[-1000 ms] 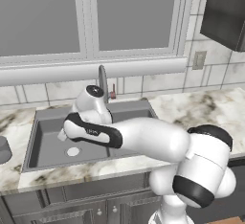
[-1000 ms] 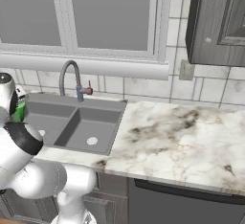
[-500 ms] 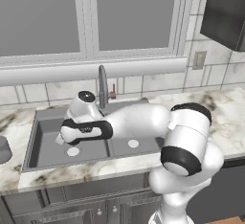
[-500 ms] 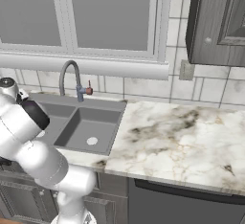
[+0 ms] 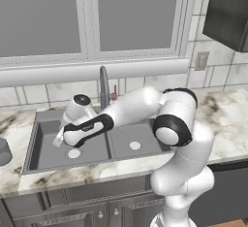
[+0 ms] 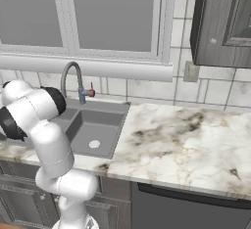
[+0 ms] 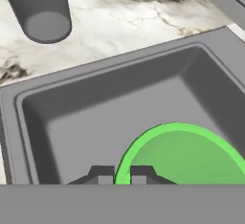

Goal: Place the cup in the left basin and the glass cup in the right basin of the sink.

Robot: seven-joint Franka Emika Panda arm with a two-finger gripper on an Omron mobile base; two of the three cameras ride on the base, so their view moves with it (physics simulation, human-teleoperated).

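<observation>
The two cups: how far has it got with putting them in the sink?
Nothing is placed yet. The jaws are shut on the green cup's rim, holding it over the left basin. The grey cup still stands on the counter, and the right basin awaits it.

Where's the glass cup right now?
The glass cup stands on the marble counter just left of the sink, at the left base view's left edge; in the hand view it sits top left, beyond the left basin.

Gripper [image 7: 122,174] clamped on cup rim [image 7: 125,158]
</observation>
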